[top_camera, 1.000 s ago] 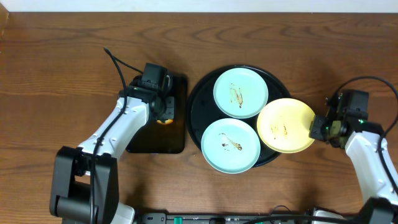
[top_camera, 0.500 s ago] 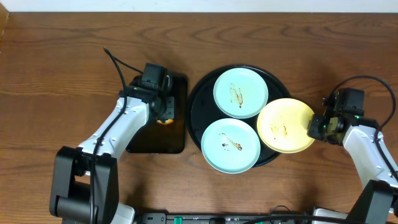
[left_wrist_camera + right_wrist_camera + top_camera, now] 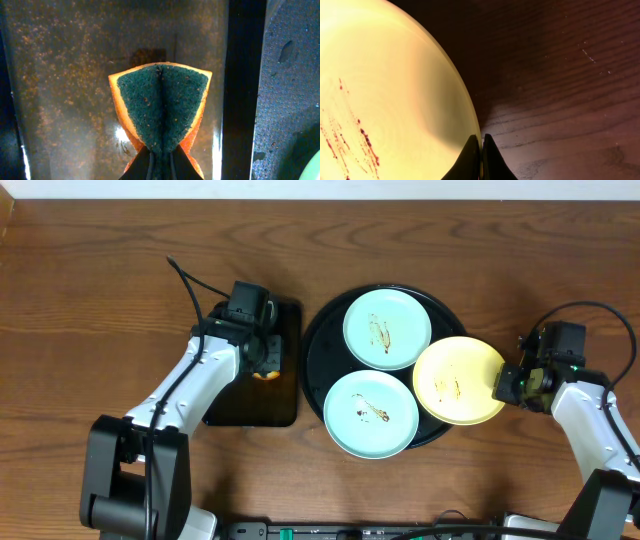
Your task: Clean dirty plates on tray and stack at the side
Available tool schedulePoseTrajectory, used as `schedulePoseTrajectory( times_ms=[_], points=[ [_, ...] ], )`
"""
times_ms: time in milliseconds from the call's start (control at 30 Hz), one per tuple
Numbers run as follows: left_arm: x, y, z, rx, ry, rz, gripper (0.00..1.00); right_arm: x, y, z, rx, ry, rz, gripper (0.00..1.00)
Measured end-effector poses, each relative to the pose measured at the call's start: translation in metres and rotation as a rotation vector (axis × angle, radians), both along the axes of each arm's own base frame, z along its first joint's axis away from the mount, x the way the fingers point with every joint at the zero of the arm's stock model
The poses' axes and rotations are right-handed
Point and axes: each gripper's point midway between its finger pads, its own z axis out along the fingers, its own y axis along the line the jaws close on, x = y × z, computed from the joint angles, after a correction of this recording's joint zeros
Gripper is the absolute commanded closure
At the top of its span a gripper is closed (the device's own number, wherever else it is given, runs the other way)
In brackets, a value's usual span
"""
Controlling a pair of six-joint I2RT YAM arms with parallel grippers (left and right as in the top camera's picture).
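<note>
Your left fingers (image 3: pixel 142 164) clenched on folded sponge (image 3: pixel 160 107) over rectangular tray (image 3: pixel 65 60), frame left. Right fingers (image 3: pixel 470 162) pinch yellow plate (image 3: pixel 380 90) rim at round tray (image 3: pixel 318 340) right edge. Upper mint plate (image 3: pixel 387 328), lower mint plate (image 3: pixel 371 413) on tray. All smeared; nothing wiped, nothing stacked.

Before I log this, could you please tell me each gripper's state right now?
Left gripper: closed, pinching the sponge.
Right gripper: closed on the rim of the yellow plate.

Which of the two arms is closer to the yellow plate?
Right. The right gripper pinches the rim of the yellow plate; the left gripper holds a sponge over the rectangular tray, across the round tray.
</note>
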Motion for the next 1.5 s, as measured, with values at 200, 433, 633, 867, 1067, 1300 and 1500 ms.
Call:
schedulePoseTrajectory(
  times_ms=[200,433,633,867,1067,1300,1500],
  points=[
    [0.001,0.000,0.006,-0.004,-0.016,0.000,0.92,0.002,0.004,0.004,0.021,-0.018,0.008,0.99],
    [0.004,-0.008,0.043,-0.069,-0.116,-0.015,0.92,0.009,0.004,0.029,0.009,-0.113,0.005,0.99],
    [0.010,-0.034,0.062,-0.194,-0.175,-0.074,0.92,0.006,0.012,0.031,0.057,-0.109,0.003,0.99],
    [0.004,-0.059,0.066,-0.237,-0.178,-0.141,0.93,0.001,0.018,0.029,0.083,-0.090,0.010,0.99],
    [0.007,-0.051,0.064,-0.193,-0.192,-0.121,0.93,0.001,0.019,0.029,0.087,-0.088,0.012,0.99],
    [0.028,-0.034,0.070,-0.096,-0.287,-0.069,0.93,0.001,0.019,0.029,0.089,-0.088,0.013,0.99],
    [0.040,-0.027,0.098,-0.064,-0.407,-0.056,0.93,-0.001,0.019,0.028,0.085,-0.080,0.010,0.99]
  ],
)
